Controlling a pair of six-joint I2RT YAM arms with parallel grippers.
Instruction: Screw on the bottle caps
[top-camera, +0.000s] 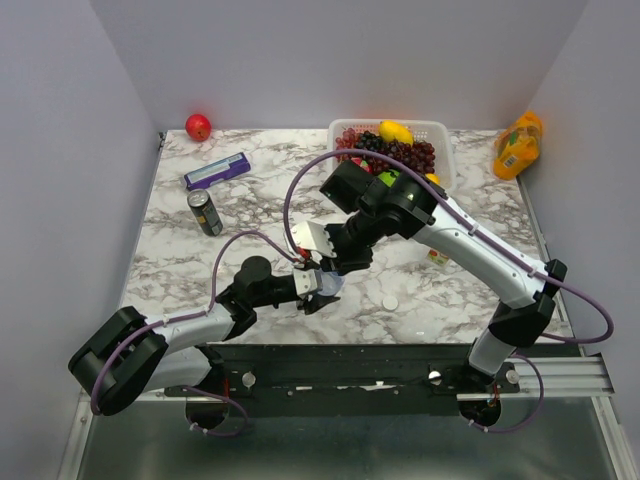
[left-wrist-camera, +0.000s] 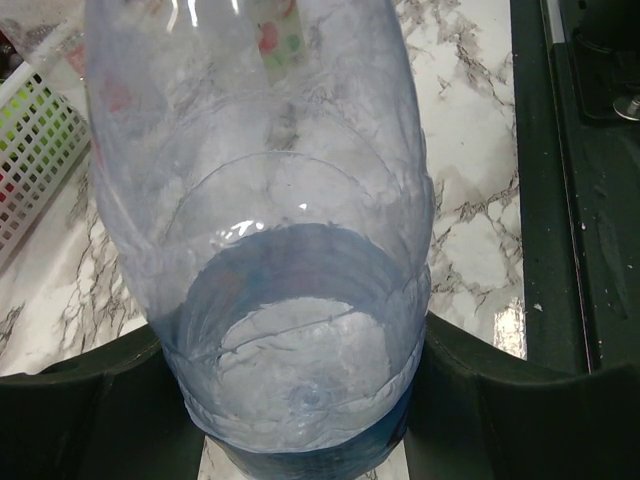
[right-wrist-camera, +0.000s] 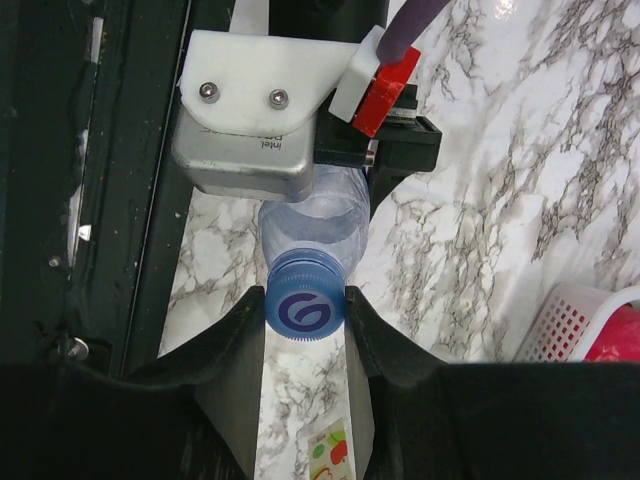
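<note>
Now the left hand (top-camera: 318, 297) and right hand (right-wrist-camera: 305, 335) meet on one clear bottle (left-wrist-camera: 300, 200) near the front edge of the counter (top-camera: 180, 270).
The left hand is clenched around the bottle's lower body; the right hand is clamped on the blue cap (right-wrist-camera: 305, 310) sitting on its neck. To their right a white cap (top-camera: 390, 301) lies loose on the counter, apart from both. Farther back stand a dark can (top-camera: 205, 212) at left and a white basket (top-camera: 446, 150) of fruit.
</note>
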